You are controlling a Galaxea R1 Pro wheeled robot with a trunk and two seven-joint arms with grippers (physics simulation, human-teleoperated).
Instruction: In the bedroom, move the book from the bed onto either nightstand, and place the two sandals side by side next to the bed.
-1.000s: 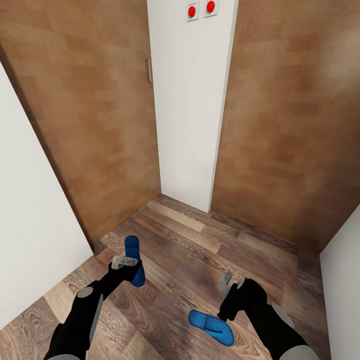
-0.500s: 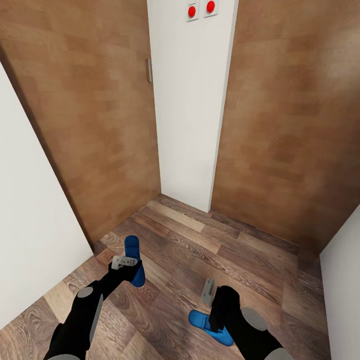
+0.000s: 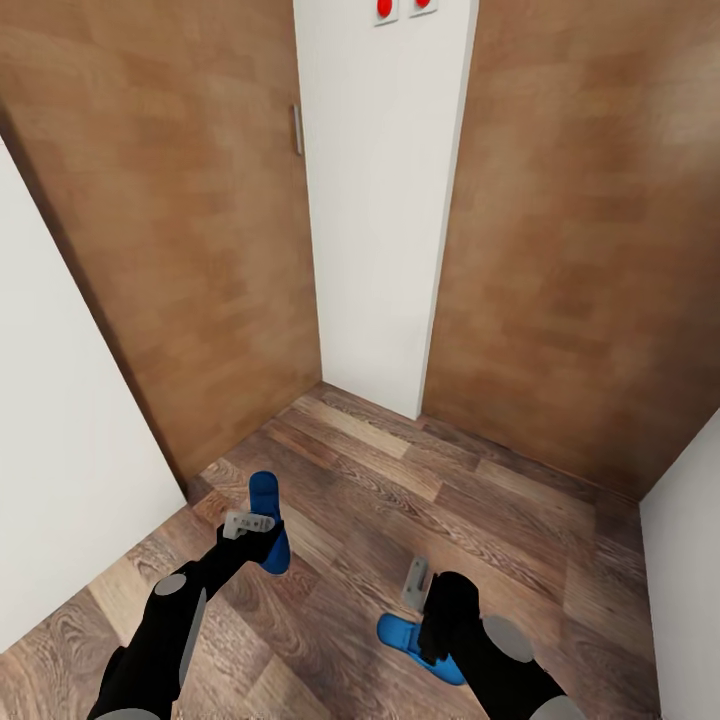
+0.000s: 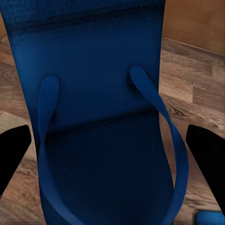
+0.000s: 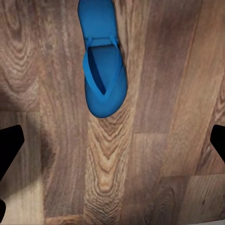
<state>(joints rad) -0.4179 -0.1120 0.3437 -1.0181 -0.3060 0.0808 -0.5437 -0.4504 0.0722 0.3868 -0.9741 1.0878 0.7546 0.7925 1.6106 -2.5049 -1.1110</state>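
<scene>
Two bright blue sandals are in view, only one of them on the wood-plank floor. One sandal (image 3: 264, 500) is held in my left gripper (image 3: 250, 524). In the left wrist view this sandal (image 4: 103, 108) is very close, and the left gripper (image 4: 112, 154) is closed on it with one finger on each side of its straps. The other sandal (image 3: 402, 632) is partly covered by my right arm. My right gripper (image 3: 416, 586) hovers above it, open. In the right wrist view that sandal (image 5: 103, 70) lies flat ahead of the spread right gripper (image 5: 112, 145). The book, the bed and the nightstands are out of view.
I face a narrow corner. A white wall column (image 3: 380, 220) with red buttons (image 3: 384, 6) stands between a wooden door (image 3: 190, 260) with a handle (image 3: 297, 130) and a wooden panel (image 3: 580, 260). White walls (image 3: 60, 460) close in on both sides.
My right arm has swung left and now sits over the second sandal. The head camera has tipped slightly down. The left arm has held still, gripping the first sandal.
</scene>
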